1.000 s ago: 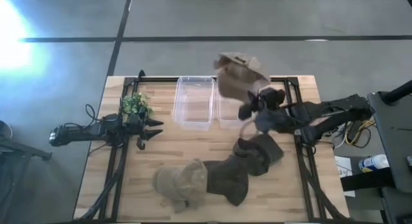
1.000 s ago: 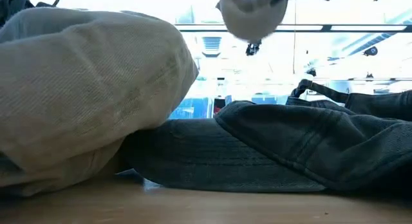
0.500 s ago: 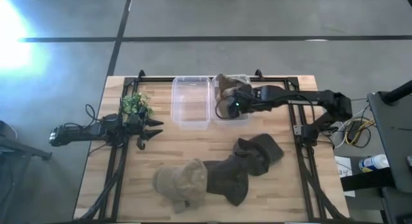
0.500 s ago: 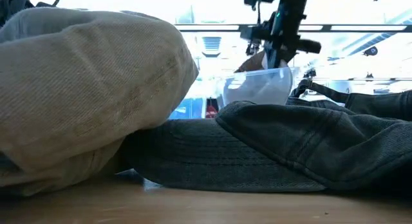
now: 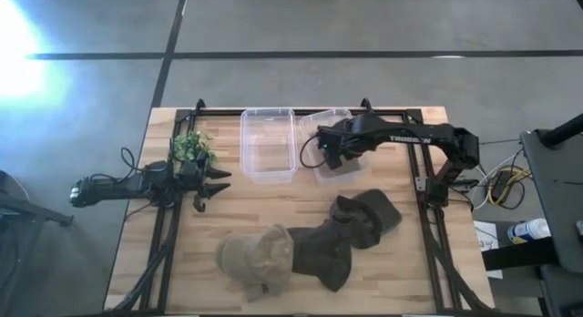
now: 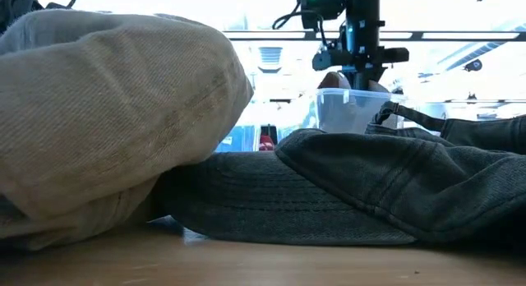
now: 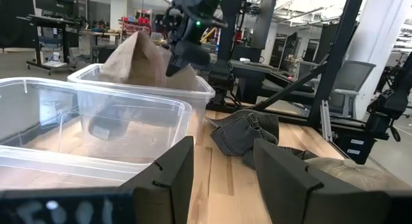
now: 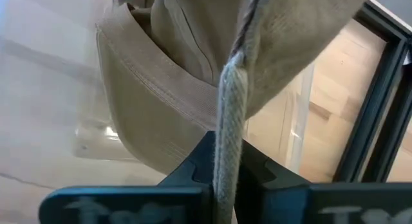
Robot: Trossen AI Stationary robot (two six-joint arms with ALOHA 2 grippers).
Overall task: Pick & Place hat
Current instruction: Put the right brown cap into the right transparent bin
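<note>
My right gripper [image 5: 326, 153] reaches down into the right one of two clear bins [image 5: 339, 174] at the table's far side, shut on a tan hat [image 7: 143, 62]. The hat stands tented inside that bin, and its pale cord [image 8: 230, 114] runs down between the fingers. My gripper also shows in the low view [image 6: 353, 60] above the bin [image 6: 349, 113]. My left gripper [image 5: 215, 184] is open and empty at the table's left, beside a small green plant [image 5: 191, 148]. My right gripper pinches the tan hat's cloth [image 8: 193, 130] together with its cord [image 8: 226, 153] between the two fingers. The fingers come from above and point down into the bin. The hat hangs from the hold, and its lower part is inside the bin [image 7: 129, 102].
The left clear bin [image 5: 268, 146] stands beside the right one. Another tan hat [image 5: 258, 258] and two dark hats [image 5: 328, 253] [image 5: 369, 215] lie on the table's near half. They fill the low view's foreground [image 6: 107, 113] [image 6: 370, 187]. A black frame [image 5: 428, 189] runs along the table's sides.
My right gripper has carried the tan hat from high above the right bin down into it. The hat has gone from hanging clear in the air to sitting inside the bin, still held.
</note>
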